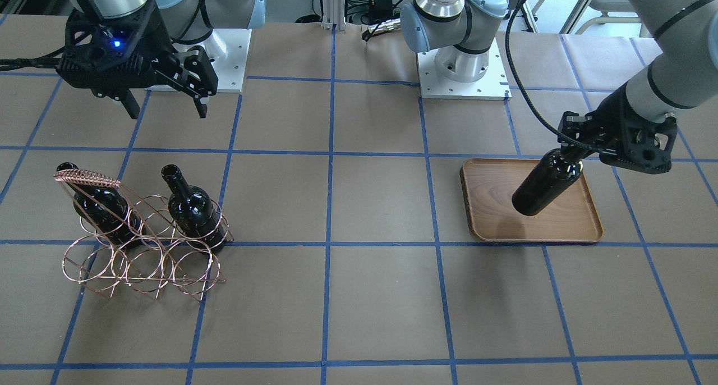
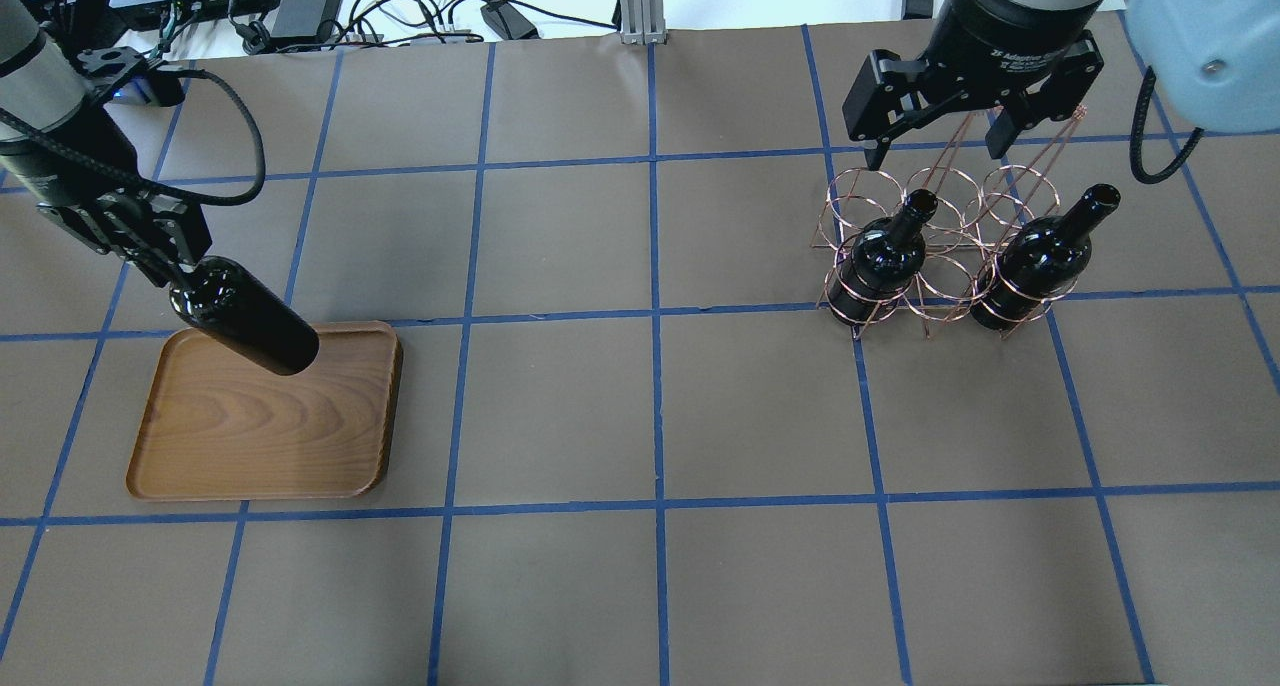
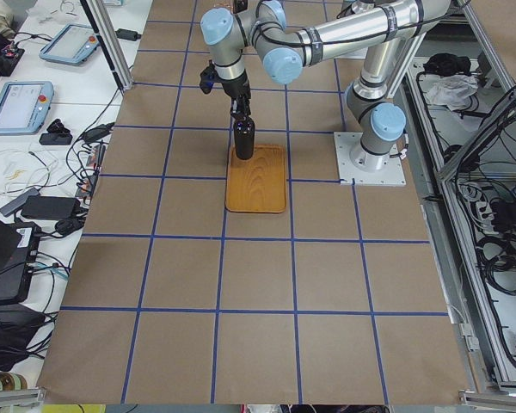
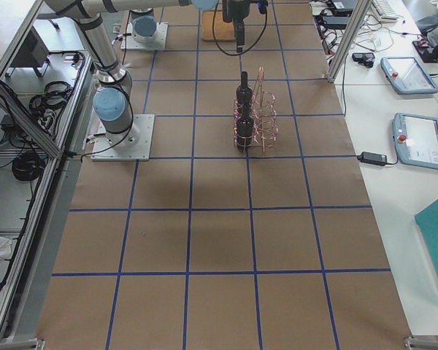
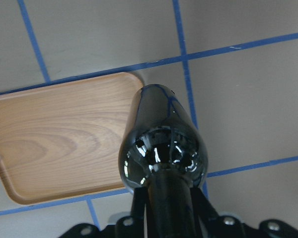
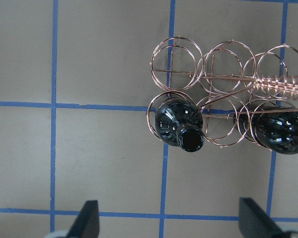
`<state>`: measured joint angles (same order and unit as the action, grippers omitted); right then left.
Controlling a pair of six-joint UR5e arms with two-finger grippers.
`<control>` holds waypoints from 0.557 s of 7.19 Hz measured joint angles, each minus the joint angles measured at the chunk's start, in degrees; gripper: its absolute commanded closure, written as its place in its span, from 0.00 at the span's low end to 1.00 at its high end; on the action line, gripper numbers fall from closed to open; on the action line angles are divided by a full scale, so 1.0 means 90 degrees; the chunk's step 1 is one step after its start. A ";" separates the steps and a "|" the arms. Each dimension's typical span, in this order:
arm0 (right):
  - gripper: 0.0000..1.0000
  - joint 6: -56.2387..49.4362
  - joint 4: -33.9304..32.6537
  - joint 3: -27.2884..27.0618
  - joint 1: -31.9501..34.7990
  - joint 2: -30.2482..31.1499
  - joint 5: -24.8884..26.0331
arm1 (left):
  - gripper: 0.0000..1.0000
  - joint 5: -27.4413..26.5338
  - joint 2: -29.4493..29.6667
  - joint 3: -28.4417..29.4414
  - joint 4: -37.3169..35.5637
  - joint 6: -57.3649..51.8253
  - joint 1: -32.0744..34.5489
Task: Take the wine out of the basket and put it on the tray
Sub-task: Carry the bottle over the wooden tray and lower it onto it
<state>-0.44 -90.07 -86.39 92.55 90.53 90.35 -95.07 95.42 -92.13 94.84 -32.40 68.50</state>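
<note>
In the front-facing view, my left gripper [image 1: 567, 156] is clamped on the neck of the wine [image 1: 543, 187], which hangs base-down over the tray [image 1: 561, 228]. I cannot tell whether it touches the wood. My right gripper [image 1: 168, 111] hovers spread and empty behind the basket [image 1: 140, 264], where two other bottles [image 1: 193, 208] stand in rings. Overhead shows the same: neck pinched, body free below. From the left end the wine looks upright at the tray's far end; from the right end it is too small to add anything. The left wrist camera shows glossy glass, its base near a tray corner. The right wrist camera shows that gripper's jaws wide apart above a bottle mouth. I judge the wine heavy, rigid, slick and breakable. The neck is the only part narrow enough to grip, so I would lower it gently and release only once it stands.
</note>
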 measured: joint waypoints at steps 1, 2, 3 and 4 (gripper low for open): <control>0.00 0.0000 0.0005 0.0000 0.0000 0.0000 0.0000 | 1.00 -0.0119 0.0123 -0.0051 -0.0022 -0.0155 -0.0265; 0.00 0.0000 0.0007 0.0000 0.0000 0.0000 0.0000 | 1.00 -0.0170 0.0250 -0.0123 -0.0082 -0.0185 -0.0432; 0.00 0.0000 0.0006 0.0000 0.0000 0.0000 0.0000 | 1.00 -0.0175 0.0355 -0.0188 -0.0168 -0.0135 -0.0503; 0.00 0.0000 0.0002 -0.0001 0.0000 0.0000 0.0000 | 1.00 -0.0154 0.0422 -0.0217 -0.0223 0.0036 -0.0526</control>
<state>-0.44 -90.05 -86.40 92.55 90.53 90.35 -96.46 99.22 -94.08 92.83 -32.08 63.76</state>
